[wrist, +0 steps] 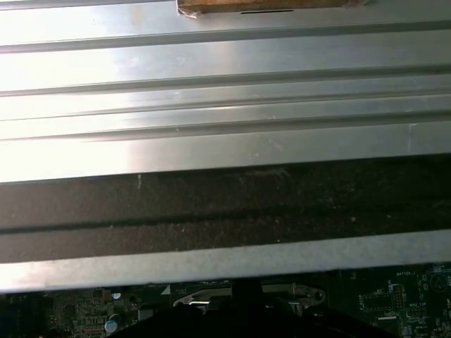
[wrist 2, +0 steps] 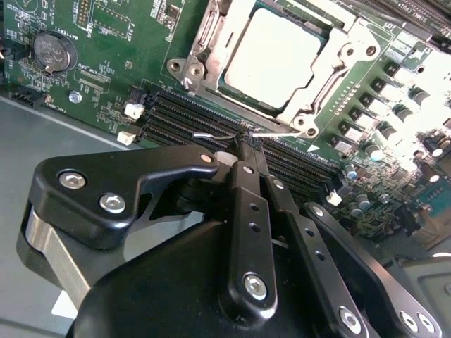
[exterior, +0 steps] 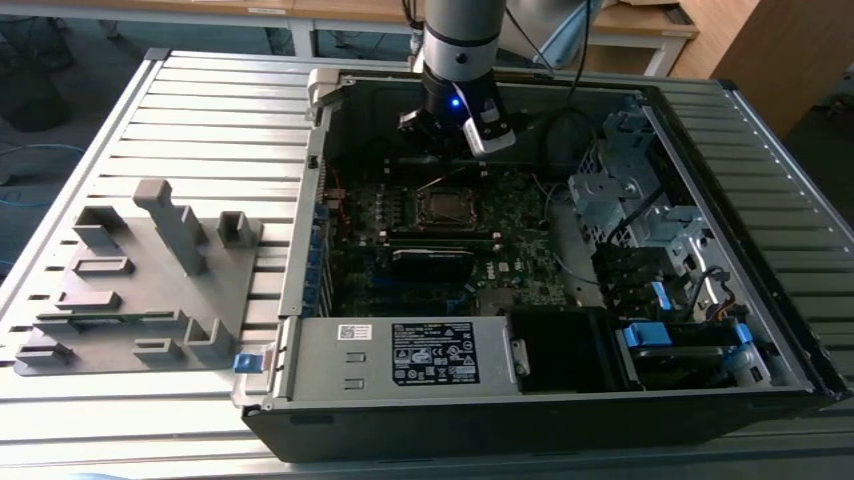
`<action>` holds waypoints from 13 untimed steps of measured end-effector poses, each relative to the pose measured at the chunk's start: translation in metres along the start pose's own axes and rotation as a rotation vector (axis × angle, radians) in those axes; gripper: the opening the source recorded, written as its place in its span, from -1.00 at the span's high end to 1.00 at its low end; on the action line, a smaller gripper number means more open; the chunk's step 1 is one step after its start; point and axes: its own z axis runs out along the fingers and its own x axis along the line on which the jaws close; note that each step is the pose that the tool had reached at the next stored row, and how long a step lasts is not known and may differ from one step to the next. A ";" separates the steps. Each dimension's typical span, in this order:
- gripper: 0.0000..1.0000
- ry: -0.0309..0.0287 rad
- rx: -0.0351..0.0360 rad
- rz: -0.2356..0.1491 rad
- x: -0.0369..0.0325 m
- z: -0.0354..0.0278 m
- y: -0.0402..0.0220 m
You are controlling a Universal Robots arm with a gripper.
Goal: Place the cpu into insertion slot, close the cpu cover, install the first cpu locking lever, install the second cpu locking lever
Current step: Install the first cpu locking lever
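The cpu (wrist 2: 271,60) lies in the insertion slot (exterior: 445,206) on the green motherboard, its pale grey top facing up. The silver cpu cover (wrist 2: 332,79) lies down around it as a frame. My gripper (wrist 2: 248,143) is shut, its two black fingers pressed together just beside the socket's edge. The fingertips meet a thin wire locking lever (wrist 2: 276,132) that runs along that edge. In the exterior view the gripper (exterior: 450,150) hangs over the far side of the socket, inside the open computer case (exterior: 300,300).
Black memory slots (wrist 2: 176,120) and a round coin battery (wrist 2: 53,51) lie close to the fingers. A grey fixture block (exterior: 140,280) sits on the slatted table at the exterior view's left. Drive cages and cables (exterior: 641,230) fill the case's right side.
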 end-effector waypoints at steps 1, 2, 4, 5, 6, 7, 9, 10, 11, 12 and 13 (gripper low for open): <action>0.79 0.0000 0.0002 0.000 -0.0003 0.0010 -0.0001; 0.79 -0.0001 0.0005 0.000 -0.0006 0.0017 -0.0001; 0.79 0.0002 0.0011 0.000 -0.0017 0.0030 -0.0002; 0.79 0.0004 0.0015 0.000 -0.0022 0.0035 -0.0002; 0.79 0.0004 0.0016 0.000 -0.0026 0.0041 -0.0002; 0.79 0.0004 0.0019 0.000 -0.0032 0.0047 -0.0002; 0.79 0.0005 0.0027 0.000 -0.0043 0.0054 -0.0002; 0.79 0.0005 0.0030 0.000 -0.0048 0.0058 -0.0001; 0.79 0.0005 0.0034 0.000 -0.0052 0.0060 0.0000; 0.79 0.0004 0.0036 0.000 -0.0058 0.0063 0.0000; 0.79 0.0004 0.0037 0.000 -0.0065 0.0065 0.0001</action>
